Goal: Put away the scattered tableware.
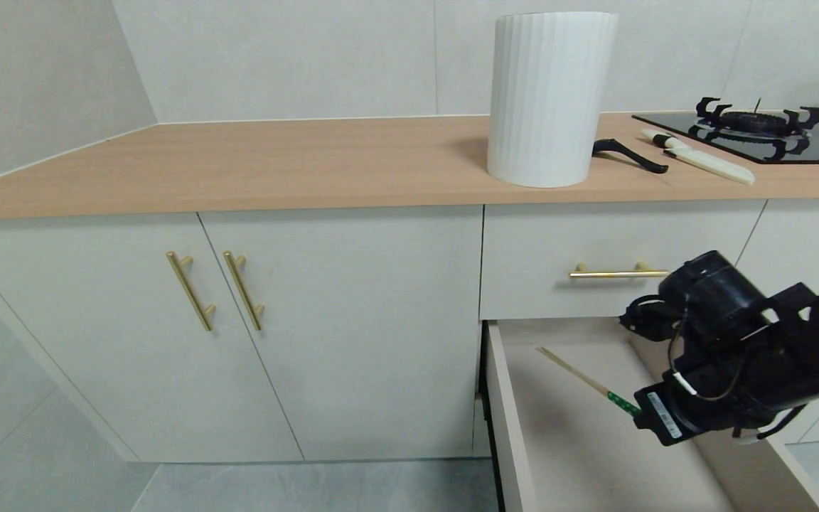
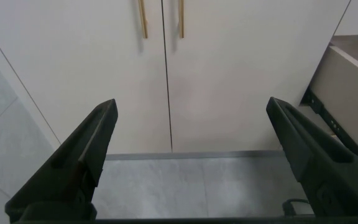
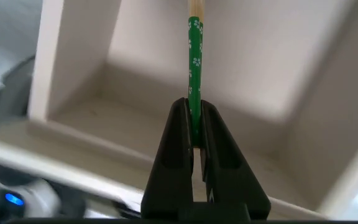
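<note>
The right gripper (image 1: 638,411) is holding the chopsticks (image 1: 580,375) by their green-patterned end, jaws clamped on them, and the sticks are slanting over the open drawer (image 1: 505,398) below the counter (image 1: 310,156). The left gripper (image 2: 191,112) is facing the cabinet doors (image 2: 229,74), jaws wide apart.

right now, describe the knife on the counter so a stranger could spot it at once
Find the tall white ribbed cylinder on the wooden countertop. Between it and the black gas hob lie two utensils. The knife is the straight, pale cream one nearer the hob, not the curved black utensil.
</note>
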